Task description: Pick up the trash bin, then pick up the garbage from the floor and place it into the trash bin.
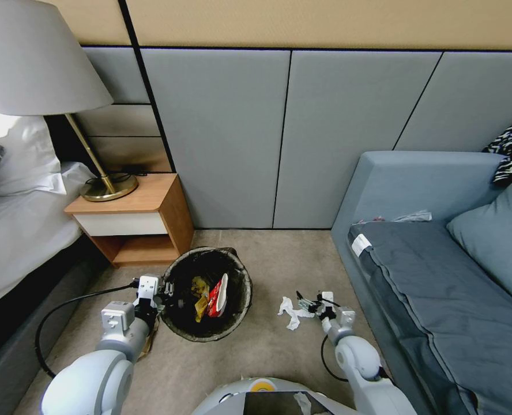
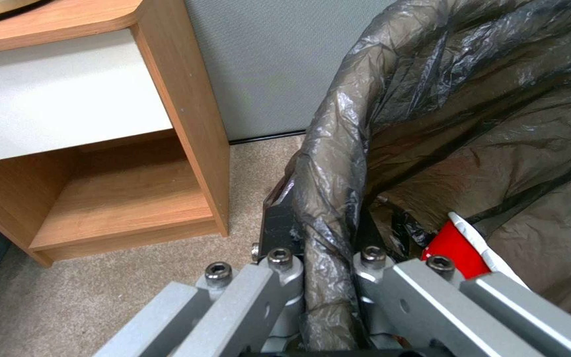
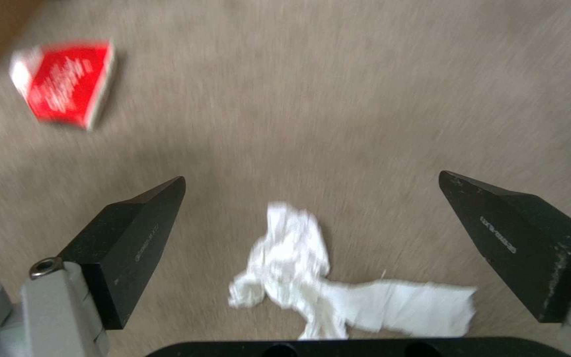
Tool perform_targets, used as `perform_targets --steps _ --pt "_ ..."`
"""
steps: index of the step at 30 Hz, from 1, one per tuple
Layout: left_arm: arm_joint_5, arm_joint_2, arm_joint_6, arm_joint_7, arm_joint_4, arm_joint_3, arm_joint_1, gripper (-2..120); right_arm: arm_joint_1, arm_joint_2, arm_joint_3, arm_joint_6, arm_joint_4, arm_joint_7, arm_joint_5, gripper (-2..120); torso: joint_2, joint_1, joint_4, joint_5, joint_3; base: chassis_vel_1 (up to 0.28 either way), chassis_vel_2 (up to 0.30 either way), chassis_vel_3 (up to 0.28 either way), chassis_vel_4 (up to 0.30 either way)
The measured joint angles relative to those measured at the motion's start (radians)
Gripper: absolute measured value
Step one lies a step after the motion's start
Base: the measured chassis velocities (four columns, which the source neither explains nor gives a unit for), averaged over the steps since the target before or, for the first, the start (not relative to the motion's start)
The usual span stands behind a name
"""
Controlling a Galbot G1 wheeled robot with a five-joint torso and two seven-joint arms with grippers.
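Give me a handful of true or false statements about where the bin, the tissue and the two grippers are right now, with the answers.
1. The left gripper is clamped on the liner-covered rim of the trash bin. True.
2. The right gripper is shut on the crumpled white tissue. False: its fingers are spread wide, with the tissue lying on the carpet between them.
3. The trash bin is empty. False: a red-and-white wrapper and a yellow wrapper lie inside.
4. The bin is beside the wooden nightstand. True.
5. The tissue lies on the blue sofa. False: it is on the carpet.
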Motion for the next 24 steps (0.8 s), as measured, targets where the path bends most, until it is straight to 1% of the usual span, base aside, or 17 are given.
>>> perform_targets --steps 1,4,5,8,16,24 --pt "0.0 0.0 0.0 0.0 0.0 0.0 0.0 1 0.0 0.0 0.0 0.0 0.0 0.0 0.0 100 0.0 0.0 0.0 0.0 0.0 0.0 0.0 0.0 0.0" --pt "0.0 0.0 0.0 0.0 0.0 0.0 -0.001 1 0.036 0.014 -0.016 0.015 -0.095 -0.01 -0.046 100 0.0 0.0 0.0 0.0 0.0 0.0 0.0 0.0 0.0" --pt "0.0 0.0 0.0 0.0 0.0 0.0 -0.001 1 0.036 0.014 -0.016 0.015 -0.095 -0.01 -0.046 100 0.0 0.0 0.0 0.0 0.0 0.0 0.0 0.0 0.0" --pt "0.0 0.0 0.0 0.0 0.0 0.0 -0.001 1 0.068 0.025 -0.035 0.038 -0.175 -0.011 -0.092 100 0.0 0.0 0.0 0.0 0.0 0.0 0.0 0.0 0.0" --pt "0.0 -0.002 0.0 0.0 0.0 0.003 0.0 1 0.117 0.036 -0.08 0.054 -0.272 -0.001 -0.124 100 0.0 0.0 0.0 0.0 0.0 0.0 0.0 0.0 0.0" --pt "0.003 -0.004 0.0 -0.001 0.0 0.004 0.003 1 0.156 0.032 -0.119 0.103 -0.355 0.027 -0.146 100 0.0 0.0 0.0 0.0 0.0 0.0 0.0 0.0 0.0"
